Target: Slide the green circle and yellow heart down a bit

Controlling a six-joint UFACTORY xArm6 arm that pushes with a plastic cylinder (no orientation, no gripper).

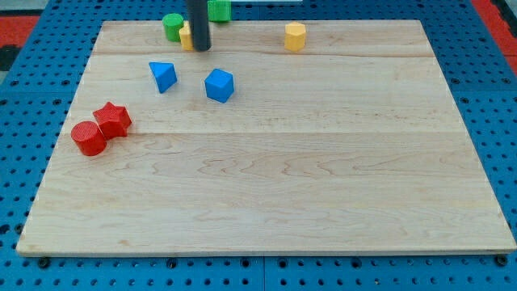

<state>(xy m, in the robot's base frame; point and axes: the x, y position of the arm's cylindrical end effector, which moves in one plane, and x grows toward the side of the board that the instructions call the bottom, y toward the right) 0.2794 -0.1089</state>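
Note:
The green circle (172, 26) sits at the top edge of the wooden board (266, 202), left of centre. The yellow heart (186, 37) touches its right side and is mostly hidden behind my rod. My tip (200, 48) rests on the board just right of and slightly below the yellow heart, close against it.
A second green block (220, 10) lies at the top edge right of the rod. A yellow hexagonal block (295, 36) is at the top right. A blue triangle (163, 76) and blue cube-like block (219, 85) lie below. A red star (113, 120) and red cylinder (89, 138) sit at the left.

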